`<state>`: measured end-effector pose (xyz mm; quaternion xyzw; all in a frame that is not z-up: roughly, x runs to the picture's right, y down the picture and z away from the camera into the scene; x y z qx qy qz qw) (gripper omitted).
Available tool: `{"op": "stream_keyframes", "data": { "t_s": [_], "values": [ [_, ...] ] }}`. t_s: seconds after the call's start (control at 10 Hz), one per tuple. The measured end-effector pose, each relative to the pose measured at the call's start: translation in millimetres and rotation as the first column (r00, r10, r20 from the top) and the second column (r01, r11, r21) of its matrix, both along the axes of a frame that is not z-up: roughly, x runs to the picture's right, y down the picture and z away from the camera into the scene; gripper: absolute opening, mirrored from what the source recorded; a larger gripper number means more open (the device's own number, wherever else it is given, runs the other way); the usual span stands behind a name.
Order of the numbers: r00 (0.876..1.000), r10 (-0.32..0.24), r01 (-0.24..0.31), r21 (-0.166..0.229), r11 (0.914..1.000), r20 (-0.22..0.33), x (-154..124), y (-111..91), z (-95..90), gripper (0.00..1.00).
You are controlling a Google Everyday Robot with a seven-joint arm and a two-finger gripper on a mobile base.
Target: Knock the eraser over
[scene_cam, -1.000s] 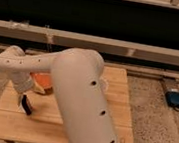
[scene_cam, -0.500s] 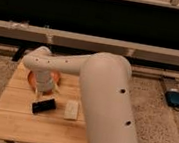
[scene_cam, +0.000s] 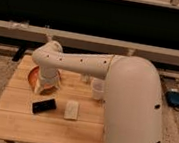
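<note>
Gripper [scene_cam: 44, 85] hung over the round orange bowl [scene_cam: 34, 78] on the slatted wooden table [scene_cam: 49, 125]. Thin black slab eraser [scene_cam: 44, 105] lay flat just below it, w/ pale rectangular pad [scene_cam: 71, 109] beside.

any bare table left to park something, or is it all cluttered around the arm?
Free: the front strip of the table below the eraser and pale pad, plus the left edge beside the orange bowl. Crowded: mid-table, where the gripper hangs over the bowl, near the clear cup.
</note>
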<state>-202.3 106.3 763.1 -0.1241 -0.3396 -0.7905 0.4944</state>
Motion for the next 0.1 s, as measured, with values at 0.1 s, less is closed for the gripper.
{"op": "stream_keyframes", "data": {
  "t_s": [0.1],
  "values": [
    [1.000,0.001,-0.001,0.007,1.0000,0.013,-0.7,-3.2,-1.5,0.80]
  ]
}}
